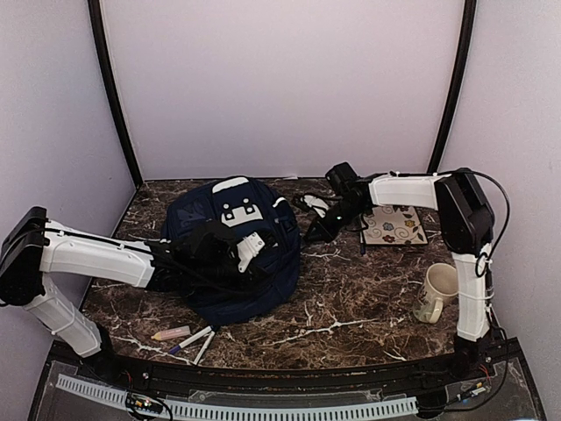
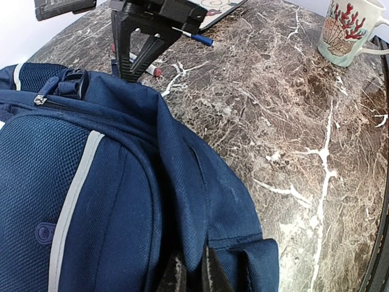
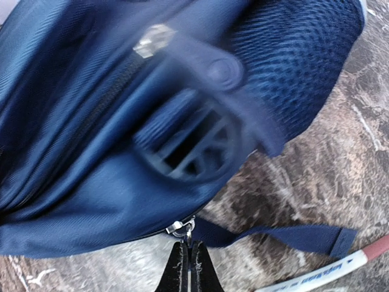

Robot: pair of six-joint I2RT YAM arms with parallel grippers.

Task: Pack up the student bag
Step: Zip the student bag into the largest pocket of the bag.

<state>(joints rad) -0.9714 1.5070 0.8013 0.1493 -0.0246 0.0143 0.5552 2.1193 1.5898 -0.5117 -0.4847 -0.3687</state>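
As the student bag (image 1: 230, 263) lies left of centre in the overhead view with its zip apparently shut, the step in hand is judged to be opening it. At the bottom edge of its wrist view, the left end effector (image 2: 192, 269) is clamped on a fold of the navy fabric. The right end effector (image 3: 187, 266) has its fingers together on the metal zip pull (image 3: 181, 229), at the bag's right-hand side in the overhead view.

Recommendation: draw the pull along the line of the zip teeth, not away from them. The clamped fabric should be kept taut against that draw so the bag does not slide on the bench (image 1: 351, 307). A thin pull can slip from the fingertips, so the pace should be slow.

Count:
- One bag.
- One flowered notebook (image 1: 393, 225), right of centre.
- One mug (image 1: 436, 292), lower right.
- One pink highlighter (image 1: 171, 333) and two white pens (image 1: 200, 340), lower left.
- One blue pen (image 2: 197, 38) by the notebook.
- One red-ended pen (image 3: 331, 271) just beside the bag.
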